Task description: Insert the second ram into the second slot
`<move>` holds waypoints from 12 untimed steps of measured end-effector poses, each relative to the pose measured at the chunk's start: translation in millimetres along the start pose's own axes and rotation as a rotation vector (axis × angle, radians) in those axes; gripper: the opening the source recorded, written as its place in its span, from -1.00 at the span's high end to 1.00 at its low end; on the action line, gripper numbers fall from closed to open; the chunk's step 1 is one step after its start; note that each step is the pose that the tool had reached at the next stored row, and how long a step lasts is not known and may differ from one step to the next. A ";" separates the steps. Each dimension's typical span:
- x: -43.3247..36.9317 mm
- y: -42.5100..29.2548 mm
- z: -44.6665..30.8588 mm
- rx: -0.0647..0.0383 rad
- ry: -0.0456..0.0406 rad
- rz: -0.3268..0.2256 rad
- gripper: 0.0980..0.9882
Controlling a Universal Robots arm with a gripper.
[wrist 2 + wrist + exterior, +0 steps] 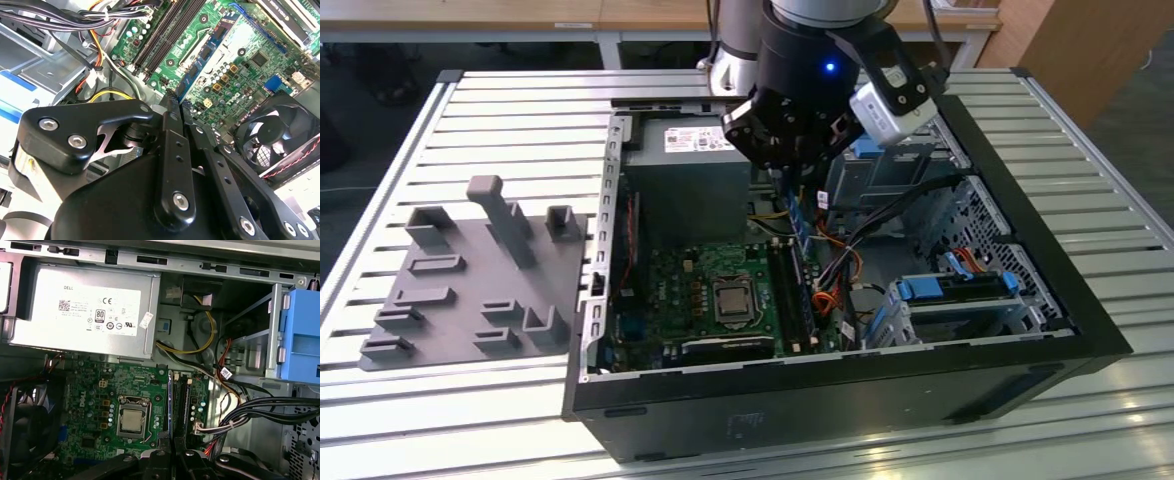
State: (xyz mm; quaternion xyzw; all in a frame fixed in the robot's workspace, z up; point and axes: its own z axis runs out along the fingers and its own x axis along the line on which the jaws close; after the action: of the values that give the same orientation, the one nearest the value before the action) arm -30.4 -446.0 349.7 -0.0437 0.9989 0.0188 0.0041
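Second ram (795,216): hanging upright in the claw (175,103), pinched tight by its closed jaws, hovering above the motherboard's memory slots (184,399); probably needing squaring lengthwise with them, then pressing straight down evenly without tilting.

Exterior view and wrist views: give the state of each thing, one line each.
Case: on its side, open.
Hand: shut on the ram.
Ram: held upright above the board.
CPU: bare, no cooler.
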 end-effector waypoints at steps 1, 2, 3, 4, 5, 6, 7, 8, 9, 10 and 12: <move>0.0 -0.2 4.5 0.000 0.0010 0.001 0.91; 0.1 -0.3 8.5 0.000 0.0028 0.001 0.91; 0.1 -0.3 8.7 0.000 0.0028 0.001 0.91; 0.1 -0.3 8.8 0.000 0.0029 0.001 0.91; 0.1 -0.3 9.1 0.000 0.0031 0.002 0.91; 0.1 -0.3 9.2 0.000 0.0031 0.002 0.91; 0.1 -0.4 10.2 0.000 0.0035 0.002 0.91; 0.1 -0.4 11.3 0.000 0.0039 0.002 0.91; 0.1 -0.4 11.5 0.000 0.0040 0.002 0.91; 0.1 -0.4 11.6 0.000 0.0041 0.002 0.91; 0.1 -0.8 12.0 -0.001 0.0049 0.002 0.91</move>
State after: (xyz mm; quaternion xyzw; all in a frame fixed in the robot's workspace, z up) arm -30.4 -446.3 337.6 -0.0429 0.9989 0.0190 0.0016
